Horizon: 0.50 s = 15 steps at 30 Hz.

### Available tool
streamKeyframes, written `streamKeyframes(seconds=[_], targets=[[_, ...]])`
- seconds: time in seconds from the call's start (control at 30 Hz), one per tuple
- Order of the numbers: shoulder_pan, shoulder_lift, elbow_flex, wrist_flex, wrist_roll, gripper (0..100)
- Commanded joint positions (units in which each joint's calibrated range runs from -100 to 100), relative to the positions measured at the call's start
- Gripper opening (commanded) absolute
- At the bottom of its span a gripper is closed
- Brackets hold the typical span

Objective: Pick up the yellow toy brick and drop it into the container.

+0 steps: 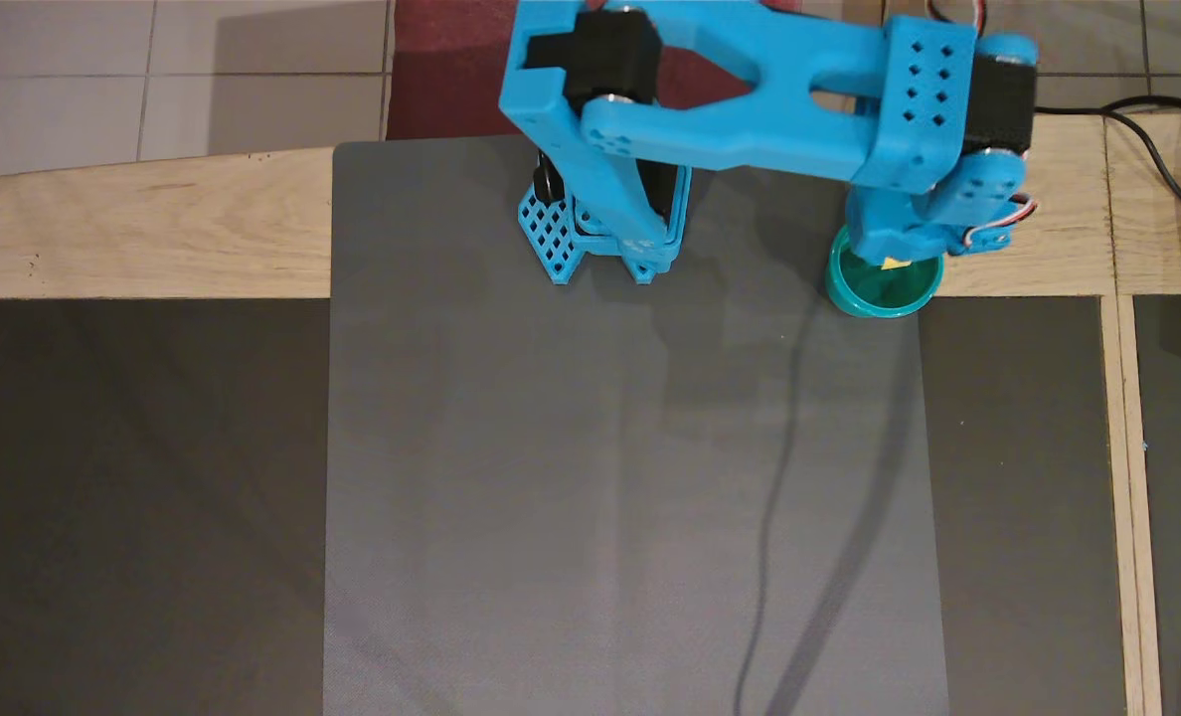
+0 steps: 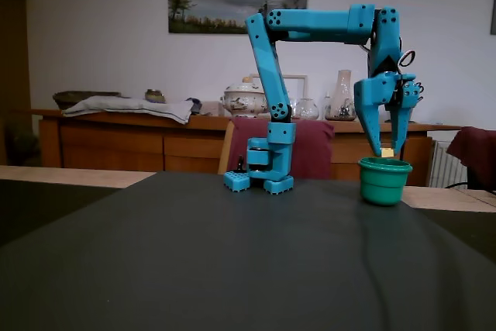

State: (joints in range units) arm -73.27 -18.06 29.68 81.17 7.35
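Just above the container [image 2: 384, 182], the jaws pinch the yellow toy brick [image 2: 387, 152] (small, pale, blocky).

In the overhead view the arm [image 1: 750, 119] covers the far part of the cup [image 1: 884, 298], and only a small yellow corner of the brick [image 1: 893, 264] shows below the wrist; its studs and shape cannot be told. The gripper [image 1: 889, 261] is hidden there under the arm's own body, so its fingers cannot be seen. The arm's upper links are cut off by the top edge above the cup. In the fixed view the brick [image 2: 387, 152] is a tiny yellow speck just above the cup [image 2: 384, 181], too small to show studs. The cup's inside is hidden behind its near wall.
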Motion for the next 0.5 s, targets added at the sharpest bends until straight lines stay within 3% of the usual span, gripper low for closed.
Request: streamKeyframes(seconds=[0.0, 0.27, 0.4, 0.47], targets=[[0.2, -0.32, 0.01, -0.45, 0.02, 0], [0.28, -0.32, 0.11, -0.36, 1.07, 16], [0.35, -0.32, 0.11, -0.1, 1.07, 16], [1.36, -0.66, 0.11, 0.08, 1.07, 9]])
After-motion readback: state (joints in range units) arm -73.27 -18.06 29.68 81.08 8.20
